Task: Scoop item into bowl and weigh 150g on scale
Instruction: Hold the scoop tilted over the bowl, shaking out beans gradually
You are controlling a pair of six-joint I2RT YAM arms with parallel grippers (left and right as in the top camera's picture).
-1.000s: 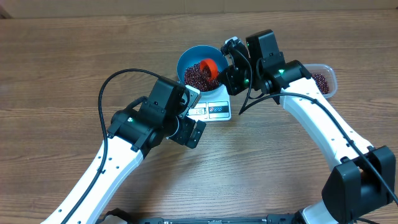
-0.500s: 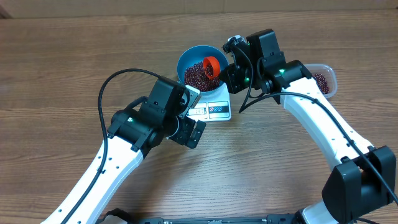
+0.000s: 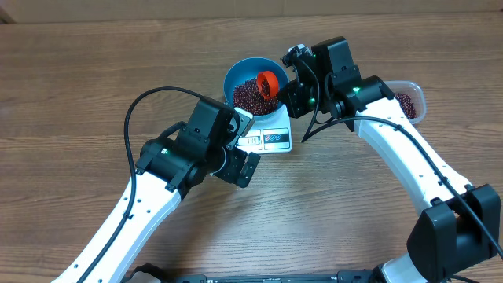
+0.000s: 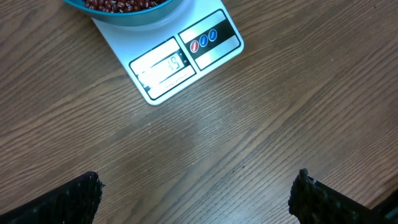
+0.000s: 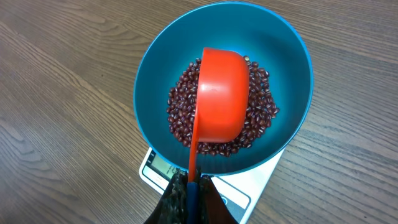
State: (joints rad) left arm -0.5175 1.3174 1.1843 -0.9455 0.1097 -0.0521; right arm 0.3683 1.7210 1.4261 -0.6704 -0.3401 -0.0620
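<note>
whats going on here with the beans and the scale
The right gripper is shut on the handle of an orange scoop, tipped over the blue bowl. The bowl sits on the white scale and holds a layer of beans. The left gripper is open and empty, above the table in front of the scale. More beans are in a clear tub.

The beans (image 5: 178, 106) are dark red-brown, the bowl (image 5: 152, 68) bright blue, the scoop (image 5: 224, 93) orange-red, the scale (image 4: 177, 57) white, the tabletop (image 4: 249, 137) brown wood-grain.
</note>
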